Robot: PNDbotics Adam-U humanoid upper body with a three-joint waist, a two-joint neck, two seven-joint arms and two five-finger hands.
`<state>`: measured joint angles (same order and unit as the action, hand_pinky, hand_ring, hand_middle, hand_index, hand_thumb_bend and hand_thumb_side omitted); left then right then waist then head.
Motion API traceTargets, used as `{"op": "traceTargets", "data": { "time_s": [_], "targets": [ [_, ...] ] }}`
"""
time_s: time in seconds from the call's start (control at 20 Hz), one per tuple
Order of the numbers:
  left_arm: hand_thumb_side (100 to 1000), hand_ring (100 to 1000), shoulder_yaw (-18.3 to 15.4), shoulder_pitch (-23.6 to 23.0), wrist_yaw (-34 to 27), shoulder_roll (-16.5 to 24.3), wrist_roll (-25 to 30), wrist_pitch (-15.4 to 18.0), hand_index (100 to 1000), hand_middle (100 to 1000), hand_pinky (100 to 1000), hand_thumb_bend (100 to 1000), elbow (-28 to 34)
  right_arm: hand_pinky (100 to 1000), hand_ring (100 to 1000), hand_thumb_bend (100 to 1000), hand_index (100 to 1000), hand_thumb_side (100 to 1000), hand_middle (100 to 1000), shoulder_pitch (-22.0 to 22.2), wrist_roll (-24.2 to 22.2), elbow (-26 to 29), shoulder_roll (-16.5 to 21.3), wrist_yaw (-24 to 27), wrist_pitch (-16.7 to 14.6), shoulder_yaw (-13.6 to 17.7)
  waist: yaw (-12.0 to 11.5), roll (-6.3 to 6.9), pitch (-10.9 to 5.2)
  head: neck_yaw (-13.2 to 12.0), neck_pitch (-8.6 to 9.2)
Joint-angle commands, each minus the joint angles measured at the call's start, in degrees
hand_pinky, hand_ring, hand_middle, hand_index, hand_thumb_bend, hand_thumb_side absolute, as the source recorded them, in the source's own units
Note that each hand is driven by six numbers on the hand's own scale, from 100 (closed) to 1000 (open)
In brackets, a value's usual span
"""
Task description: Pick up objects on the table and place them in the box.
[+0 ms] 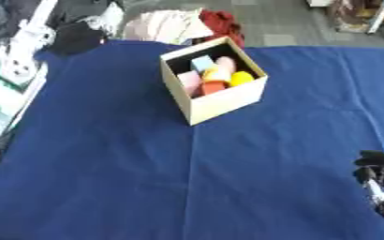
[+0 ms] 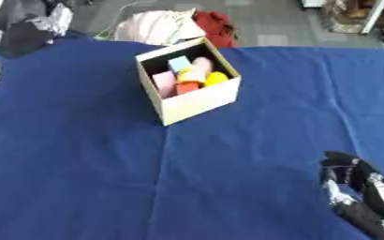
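Note:
A cream cardboard box (image 1: 221, 104) stands open on the blue tablecloth (image 1: 129, 164), up in the middle. Inside it lie several coloured pieces: a light blue block (image 1: 202, 62), a pink block (image 1: 189, 82), a pale pink rounded piece (image 1: 225, 64), a yellow round one (image 1: 241, 78) and a red-orange one (image 1: 213, 87). My right hand (image 2: 351, 180) hovers at the lower right, fingers pointing sideways and partly open, holding nothing, far from the box. My left hand shows at the upper left in both views.
My white left arm is raised over the table's left edge. Dark, beige and red cloth items (image 1: 179, 23) lie on the floor beyond the far edge. Bare blue cloth surrounds the box.

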<state>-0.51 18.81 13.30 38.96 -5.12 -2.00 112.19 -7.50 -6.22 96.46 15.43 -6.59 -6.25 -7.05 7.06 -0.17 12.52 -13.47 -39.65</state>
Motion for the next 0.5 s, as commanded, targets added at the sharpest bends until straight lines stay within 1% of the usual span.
{"op": "traceTargets", "data": {
  "time_s": [0.05,0.1,0.3,0.4,0.5],
  "targets": [
    [658,722,-1.7,-3.3,-1.2,-3.1,-1.9,0.2,832,687,787,100,1.8,675,659,100,802,376,672,0.0,0.6,1.4,0.9,-0.2,-0.2,0.7,-0.2,-0.33,-1.78,0.0,-1.1],
    [678,721,-1.7,-4.8,-2.0,-4.7,-2.3,0.0,832,688,787,100,1.7,674,658,100,801,374,671,0.1,0.8,1.4,0.9,-0.2,-0.3,0.8,-0.3,-0.32,-1.85,-0.1,-1.62],
    [724,713,-1.6,-10.0,-1.6,-11.0,-2.0,1.6,823,678,783,100,1.0,672,653,100,798,370,665,0.2,2.0,2.0,0.5,0.3,-0.5,1.3,-0.5,-0.31,-1.95,-0.5,-3.31],
    [743,711,-1.4,-11.7,-1.4,-13.6,-1.6,2.4,819,675,781,100,0.0,669,651,100,797,374,663,0.2,2.5,2.3,0.3,0.6,-0.7,1.5,-0.5,-0.33,-2.03,-0.7,-4.04],
    [765,709,-1.2,-12.9,-1.3,-16.3,-1.5,3.0,817,673,780,100,-1.2,667,648,100,796,379,660,0.3,3.1,2.6,0.2,1.0,-0.8,1.7,-0.5,-0.38,-2.05,-0.7,-4.36]
  ]
}}
